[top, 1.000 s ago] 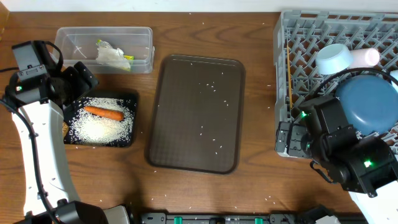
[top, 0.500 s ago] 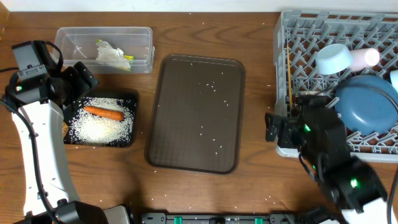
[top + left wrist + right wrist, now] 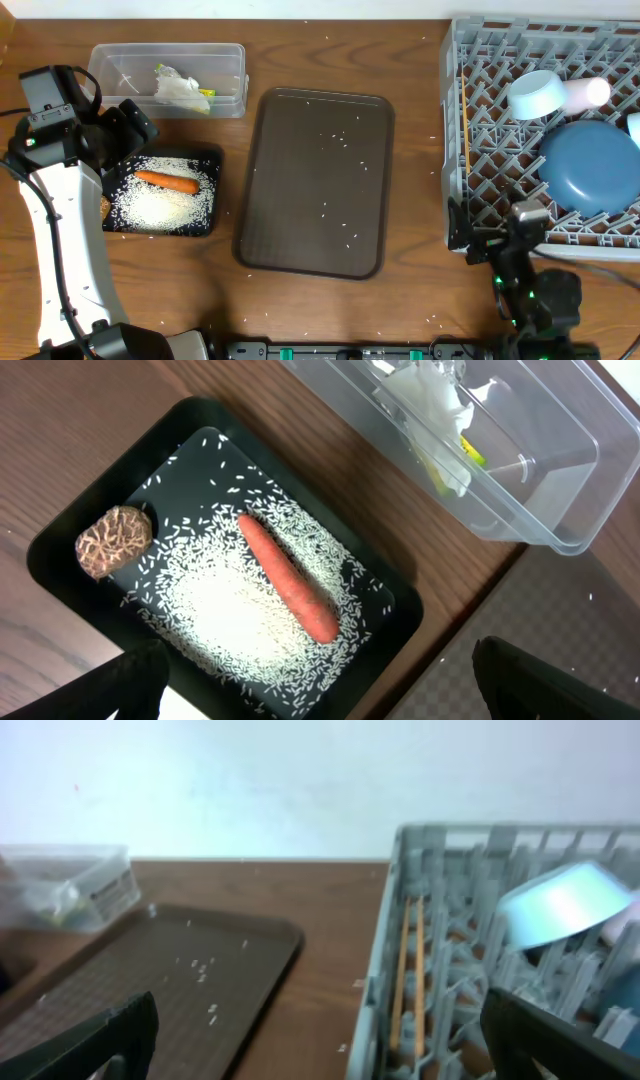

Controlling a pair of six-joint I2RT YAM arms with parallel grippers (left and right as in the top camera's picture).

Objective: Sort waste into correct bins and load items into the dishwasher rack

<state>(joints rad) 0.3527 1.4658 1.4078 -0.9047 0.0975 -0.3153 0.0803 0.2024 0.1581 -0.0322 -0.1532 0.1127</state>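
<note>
I have a free lane of table (image 3: 415, 170) between brown tray (image 3: 290, 200) and rack (image 3: 452, 130); the rack wall blocks sideways passes.

No text, label, brand or number is legible anywhere in these views. The yellow-green wrapper (image 3: 468, 455), lying in the clear plastic tub (image 3: 560, 520) just beside the black tray (image 3: 185, 455), is too crumpled and small for any print on it to be made out.
</note>
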